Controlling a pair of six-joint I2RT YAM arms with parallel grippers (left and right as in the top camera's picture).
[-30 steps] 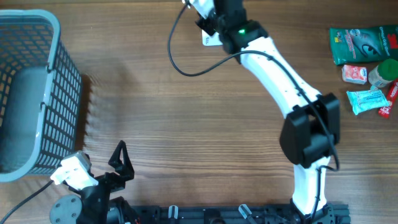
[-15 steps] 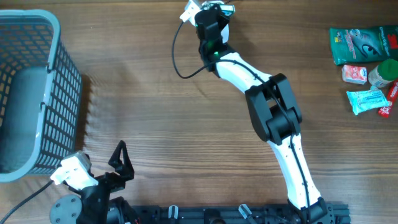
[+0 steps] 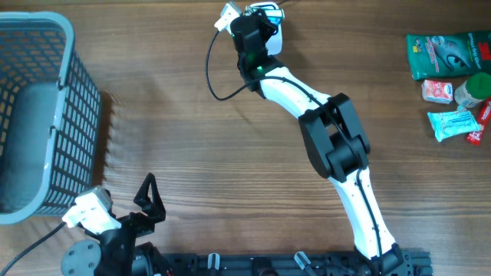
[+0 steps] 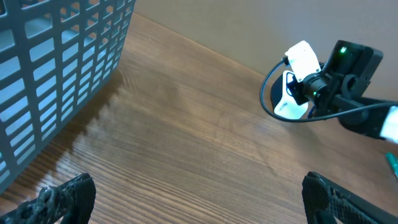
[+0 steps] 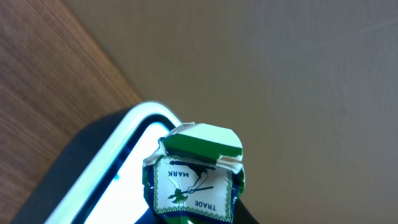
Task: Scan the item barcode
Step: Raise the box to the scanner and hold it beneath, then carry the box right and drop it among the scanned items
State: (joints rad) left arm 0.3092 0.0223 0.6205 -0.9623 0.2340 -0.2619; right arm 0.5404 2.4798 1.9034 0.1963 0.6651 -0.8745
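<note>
Brown wood-grain table [image 3: 192,115] under soft even light, plain tan surface [image 5: 292,56] beyond its far edge

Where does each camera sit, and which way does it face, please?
Overhead: above the brown wooden table, looking straight down; white right arm and left gripper show.
Left wrist: on the open left gripper, looking across to the grey plastic mesh basket; fingertips show.
Right wrist: on the right gripper, facing the dark white-rimmed scanner; green-and-white packet held.
Shared: all three show the scanner.
</note>
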